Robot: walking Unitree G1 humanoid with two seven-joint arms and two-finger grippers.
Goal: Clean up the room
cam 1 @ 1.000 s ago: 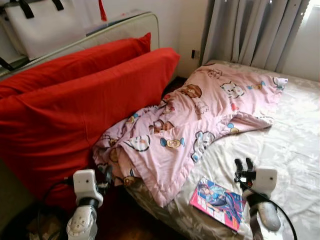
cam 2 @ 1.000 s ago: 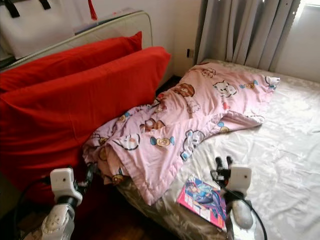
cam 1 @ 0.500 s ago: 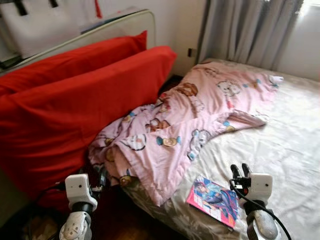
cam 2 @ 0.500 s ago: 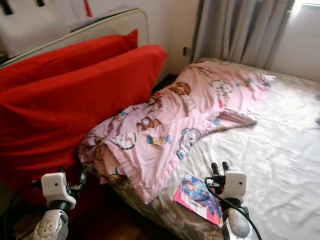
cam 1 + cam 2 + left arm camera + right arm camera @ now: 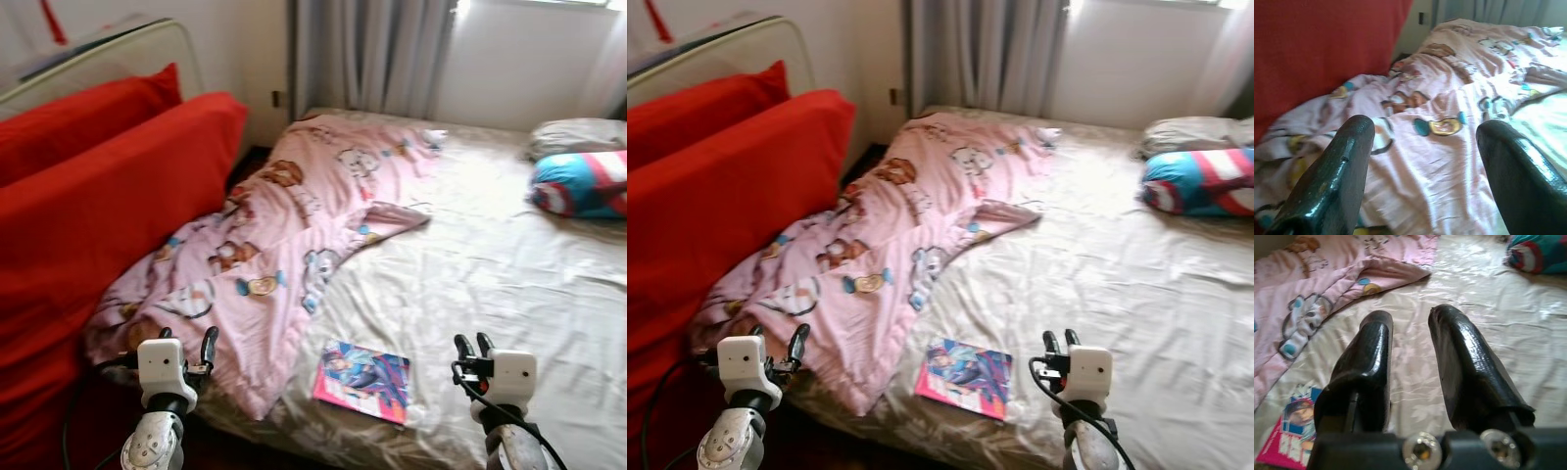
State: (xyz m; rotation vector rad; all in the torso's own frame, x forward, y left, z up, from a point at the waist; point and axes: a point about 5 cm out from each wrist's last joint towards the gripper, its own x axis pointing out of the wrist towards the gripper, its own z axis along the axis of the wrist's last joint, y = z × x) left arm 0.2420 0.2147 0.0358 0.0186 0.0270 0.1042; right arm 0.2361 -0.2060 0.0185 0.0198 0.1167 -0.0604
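Your left gripper (image 5: pixel 186 345) hung open-jawed over the pink blanket (image 5: pixel 284 225); your right gripper (image 5: pixel 474 346), jaws slightly parted and empty, hovered beside the magazine (image 5: pixel 362 380) on the bed (image 5: pixel 509 274).

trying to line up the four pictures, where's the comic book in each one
Left eye view: comic book at the bed's near edge, between the end effectors.
Right eye view: same spot, by the pink blanket's corner.
Left wrist view: not in it.
Right wrist view: a corner beside the right end effector.
Shared landmark: the pink blanket.
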